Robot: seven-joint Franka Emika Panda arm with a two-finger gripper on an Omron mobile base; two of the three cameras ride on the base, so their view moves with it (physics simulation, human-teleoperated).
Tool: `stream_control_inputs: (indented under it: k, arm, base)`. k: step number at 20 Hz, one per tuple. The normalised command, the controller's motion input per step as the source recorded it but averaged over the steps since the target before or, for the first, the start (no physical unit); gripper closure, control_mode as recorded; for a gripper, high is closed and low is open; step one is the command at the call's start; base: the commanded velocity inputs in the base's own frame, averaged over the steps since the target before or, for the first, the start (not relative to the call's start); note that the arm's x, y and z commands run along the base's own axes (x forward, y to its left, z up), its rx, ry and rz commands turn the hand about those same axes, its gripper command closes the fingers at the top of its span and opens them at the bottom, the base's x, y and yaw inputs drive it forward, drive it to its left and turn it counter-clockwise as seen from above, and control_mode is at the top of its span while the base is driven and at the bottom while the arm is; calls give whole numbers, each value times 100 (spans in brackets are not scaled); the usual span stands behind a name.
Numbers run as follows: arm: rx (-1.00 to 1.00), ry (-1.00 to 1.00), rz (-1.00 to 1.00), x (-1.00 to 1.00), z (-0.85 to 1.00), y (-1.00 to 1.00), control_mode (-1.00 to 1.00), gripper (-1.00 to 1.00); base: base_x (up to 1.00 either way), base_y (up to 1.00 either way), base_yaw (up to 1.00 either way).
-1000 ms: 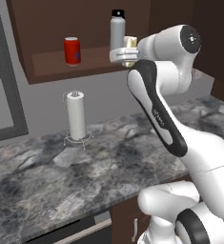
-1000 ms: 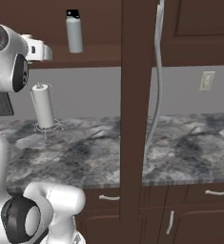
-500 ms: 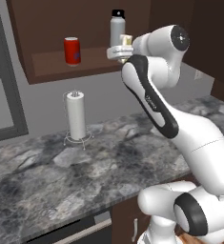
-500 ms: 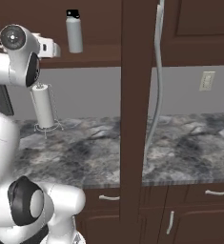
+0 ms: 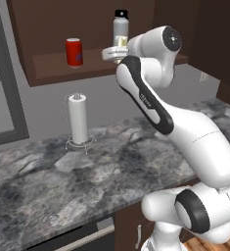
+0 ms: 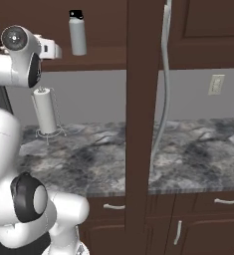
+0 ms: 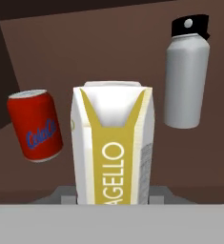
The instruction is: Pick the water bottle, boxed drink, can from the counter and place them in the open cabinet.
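In the hand view, the cream boxed drink (image 7: pixel 113 147) with a yellow stripe stands upright between my fingers, and my gripper (image 7: pixel 112 193) is shut on it. Behind it inside the dark brown cabinet (image 7: pixel 108 43), the red can (image 7: pixel 35 126) is at the left and the pale water bottle (image 7: pixel 187 71) with a black cap at the right. In the left base view my gripper (image 5: pixel 112 54) holds the boxed drink (image 5: pixel 120 48) at the shelf's front edge, just below the water bottle (image 5: pixel 120 27) and right of the can (image 5: pixel 74 52). The right base view shows the water bottle (image 6: pixel 77 33) beside my gripper (image 6: pixel 53 50).
A white paper towel roll (image 5: pixel 78 119) on a wire stand sits on the grey marbled counter (image 5: pixel 87 166) under the cabinet. The cabinet's open door (image 6: pixel 139 99) stands edge-on in the right base view, with lower cabinets and silver handles (image 6: pixel 113 206) below.
My arm has swung its elbow over, and the hand with the boxed drink has shifted a little left along the shelf's front edge. Can and bottle have stayed put.
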Motion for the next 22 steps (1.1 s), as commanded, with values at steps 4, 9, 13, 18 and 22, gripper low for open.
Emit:
stream_control_inputs:
  k: [4,9,13,18,22]
  arm:
    - [0,0,0,31,-18,3,-100,100]
    - [0,0,0,38,-13,0,-100,100]
    - [0,0,0,24,-2,4,-100,100]
    - [0,0,0,22,-20,6,-100,100]
    - [0,0,0,10,-16,11,-100,100]
  base:
    - [0,0,0]
    - [0,0,0]
    - [0,0,0]
    - [0,0,0]
    - [0,0,0]
